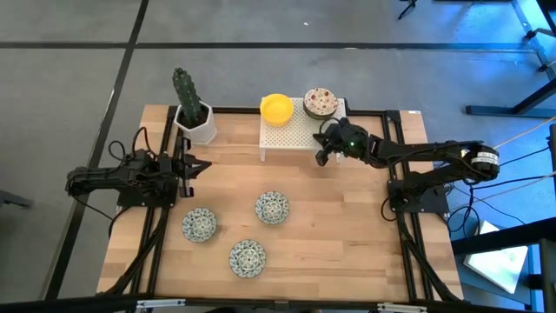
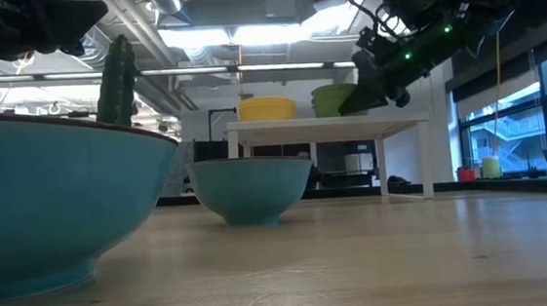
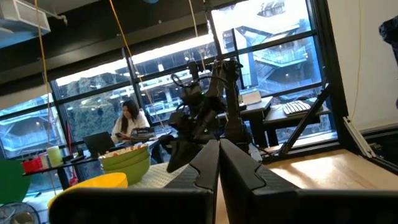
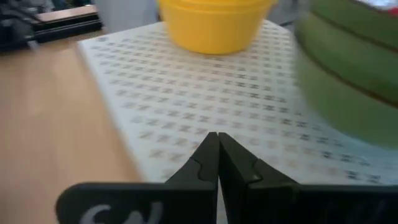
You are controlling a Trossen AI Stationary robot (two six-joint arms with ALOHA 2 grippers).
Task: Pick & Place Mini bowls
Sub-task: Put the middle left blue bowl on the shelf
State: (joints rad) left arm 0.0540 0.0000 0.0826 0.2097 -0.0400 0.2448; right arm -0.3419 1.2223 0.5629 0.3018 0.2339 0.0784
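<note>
Looks partway done: yellow bowl point(image 1: 276, 109) and a floral stack point(image 1: 320, 102) sit on the white rack point(image 1: 291, 137), three patterned bowls point(image 1: 272, 208) left on the surface. Right gripper point(image 1: 323, 157) by the rack, fingers closed and empty; left gripper point(image 1: 201, 165) parked, closed too

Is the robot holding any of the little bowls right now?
No. Both grippers are shut and empty: the right gripper is by the white shelf, the left gripper waits at the side.

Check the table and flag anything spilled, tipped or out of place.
Nothing stands out. Three patterned bowls sit upright on the table, the yellow bowl and floral stack sit upright on the white shelf, and the cactus pot stands straight.
</note>
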